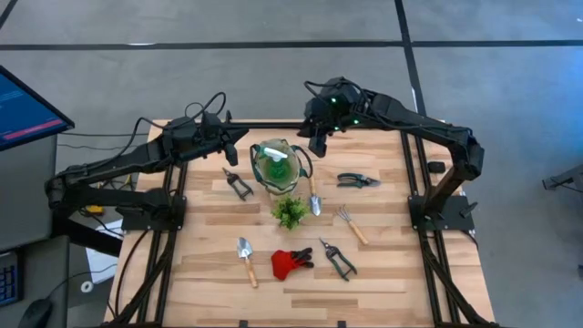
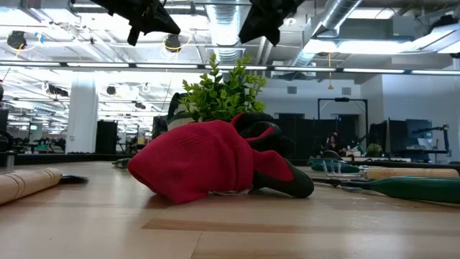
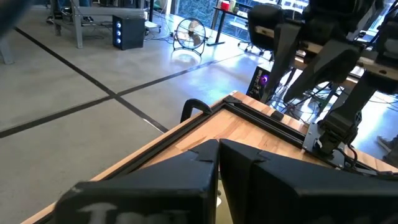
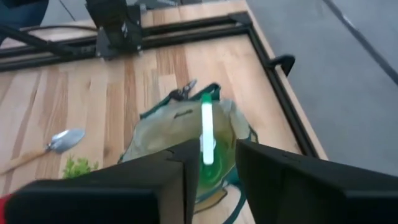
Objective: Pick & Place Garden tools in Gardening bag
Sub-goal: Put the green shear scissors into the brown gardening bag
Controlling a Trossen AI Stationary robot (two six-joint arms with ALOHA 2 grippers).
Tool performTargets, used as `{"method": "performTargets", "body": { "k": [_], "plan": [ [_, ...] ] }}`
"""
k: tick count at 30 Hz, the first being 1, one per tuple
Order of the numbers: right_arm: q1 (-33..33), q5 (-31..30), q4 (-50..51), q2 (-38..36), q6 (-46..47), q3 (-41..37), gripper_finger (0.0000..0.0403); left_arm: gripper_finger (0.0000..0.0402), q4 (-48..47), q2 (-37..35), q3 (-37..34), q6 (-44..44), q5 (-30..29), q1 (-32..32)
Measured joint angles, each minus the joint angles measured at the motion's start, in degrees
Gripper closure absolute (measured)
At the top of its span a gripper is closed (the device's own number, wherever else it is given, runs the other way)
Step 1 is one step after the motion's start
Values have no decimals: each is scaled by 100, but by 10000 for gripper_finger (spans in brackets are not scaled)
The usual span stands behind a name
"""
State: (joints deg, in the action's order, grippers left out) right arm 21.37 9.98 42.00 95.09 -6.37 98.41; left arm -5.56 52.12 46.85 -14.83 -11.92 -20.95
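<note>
The gardening bag (image 1: 276, 168) (image 4: 163, 130) stands open at the far middle of the table, with the green spray bottle (image 1: 275, 164) (image 4: 209, 169) inside it. My right gripper (image 1: 317, 144) (image 4: 217, 149) hovers above the bag's right rim, tipped down and open, with nothing between its fingers. My left gripper (image 1: 240, 137) (image 3: 219, 168) waits shut, raised to the left of the bag. On the table lie pruning shears (image 1: 237, 184), a trowel (image 1: 313, 197), more shears (image 1: 358, 180), a rake (image 1: 352, 225), a second trowel (image 1: 247, 261), red gloves (image 1: 291, 262) (image 2: 215, 162) and a third pair of shears (image 1: 338, 259).
A small leafy plant (image 1: 290, 211) (image 2: 219, 93) stands just in front of the bag. A dark frame rail (image 4: 280, 93) borders the table's far and side edges. Bare wood shows at the near left (image 1: 205, 273).
</note>
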Motion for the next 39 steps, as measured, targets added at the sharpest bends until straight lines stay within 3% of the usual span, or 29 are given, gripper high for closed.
{"method": "performTargets", "body": {
  "k": [30, 39],
  "plan": [
    [-72, 0, -192, -498, -234, -26, 326, 400, 0, 0, 0, 0, -1, -1],
    [-57, -95, -797, -1091, 50, -1118, 341, 400, 0, 0, 0, 0, -2, -2]
  ]
}}
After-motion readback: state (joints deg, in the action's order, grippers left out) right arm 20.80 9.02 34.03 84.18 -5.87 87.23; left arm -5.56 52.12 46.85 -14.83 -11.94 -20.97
